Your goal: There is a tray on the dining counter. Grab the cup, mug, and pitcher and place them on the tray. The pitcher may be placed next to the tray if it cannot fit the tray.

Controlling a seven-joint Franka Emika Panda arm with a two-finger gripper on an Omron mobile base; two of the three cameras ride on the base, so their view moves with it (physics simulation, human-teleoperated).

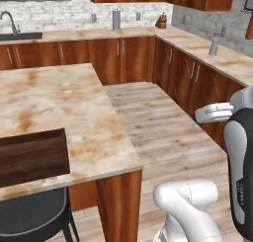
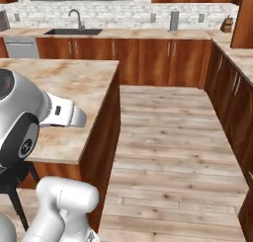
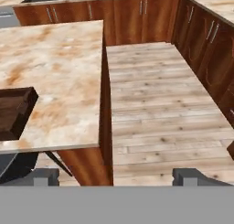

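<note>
The gripper [image 3: 116,175] appears at the bottom of the hand view as two dark finger tips, set wide apart with bare floor between them. It is spread open and holds nothing.

The tray [image 1: 32,156] lies at the lower left of the left base view, on the near end of the dining counter [image 1: 64,105]; its top face is bare where it shows. In the hand view the tray [image 3: 13,112] sits at the left edge, mid-height, up and to the left of the finger tips and well apart from them.

The pitcher [image 1: 116,20] stands upright at the upper right of the left base view, on the right-hand counter against the wall. In the right base view the pitcher [image 2: 174,20] is out of sight. It is far from the gripper, across the wooden floor [image 2: 173,147].

The cup and the mug cannot be located from these views.

Judgement: the task is at its opening stage, nothing yet placed on the tray. The step in hand appears to be seeking a first object. The next move calls for the base to drive toward the right-hand counter, then for the arm to reach with the fingers kept wide enough to close round the pitcher's body. Its height makes it liable to tip if struck high.
</note>
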